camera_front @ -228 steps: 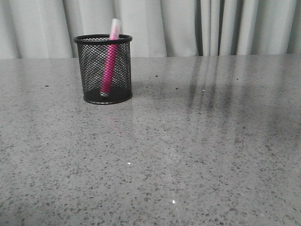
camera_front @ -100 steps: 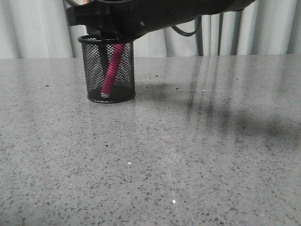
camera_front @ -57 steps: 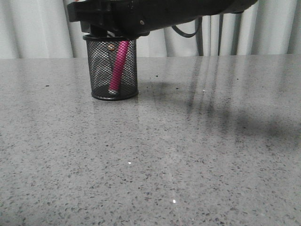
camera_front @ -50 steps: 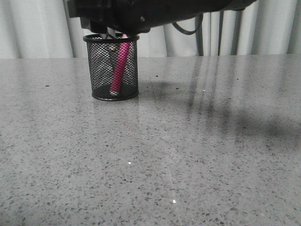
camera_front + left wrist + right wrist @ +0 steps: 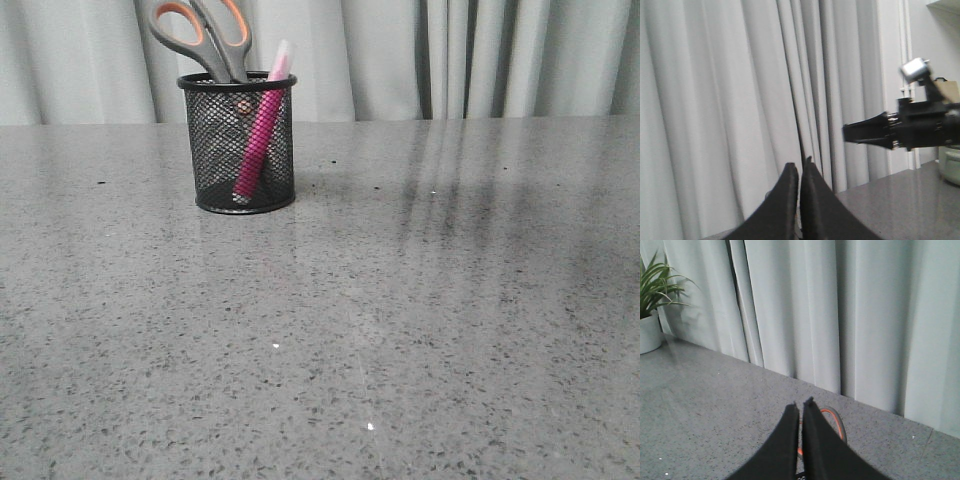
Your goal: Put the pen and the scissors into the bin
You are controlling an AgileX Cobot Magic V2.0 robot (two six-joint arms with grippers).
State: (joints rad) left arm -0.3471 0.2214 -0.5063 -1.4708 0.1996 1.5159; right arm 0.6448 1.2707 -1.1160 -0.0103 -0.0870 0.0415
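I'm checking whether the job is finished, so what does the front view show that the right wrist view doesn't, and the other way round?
Only the front view shows the whole bin with the pen leaning inside it. Only the right wrist view shows the right gripper, its fingers together, and a potted plant. Both show the scissors, handles up, plus the grey table and curtain.

Grey speckled stone counter, glossy — faint curtain reflections streak across it. Pale grey-white pleated curtains hang along the whole back edge. Right wrist view: potted green plant in a white pot on the counter by the curtains. Light even, soft — no hard shadows.
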